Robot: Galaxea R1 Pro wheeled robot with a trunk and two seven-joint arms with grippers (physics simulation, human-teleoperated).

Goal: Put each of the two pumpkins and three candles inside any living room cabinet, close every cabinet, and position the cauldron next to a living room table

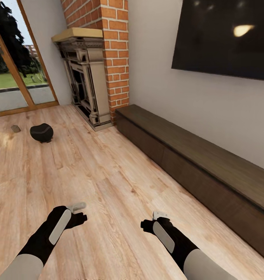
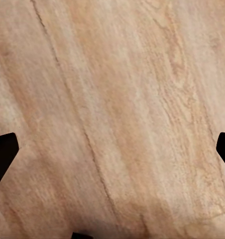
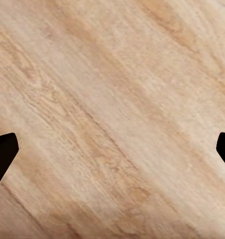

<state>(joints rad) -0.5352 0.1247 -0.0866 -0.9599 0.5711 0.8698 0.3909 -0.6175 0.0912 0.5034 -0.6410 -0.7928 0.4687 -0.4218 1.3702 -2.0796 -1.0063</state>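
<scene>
The black round-bellied cauldron (image 1: 41, 132) sits on the wooden floor at the far left, in front of the glass door. Just left of it lies a small tan-grey stub (image 1: 16, 128) that looks like one of the candles. The long, low, dark brown cabinet (image 1: 194, 171) runs along the right wall with all its fronts shut. My left gripper (image 1: 79, 212) (image 2: 112, 149) and right gripper (image 1: 152, 219) (image 3: 112, 149) hang low over bare floor, both open and empty, far from the cauldron. The pumpkins are out of view.
A brick chimney with a dark fireplace (image 1: 87, 85) stands at the cabinet's far end. A large black screen (image 1: 225, 37) hangs above the cabinet. A glass door (image 1: 15, 74) with a wooden frame is at the far left. Wooden floor (image 1: 108, 175) lies between me and these.
</scene>
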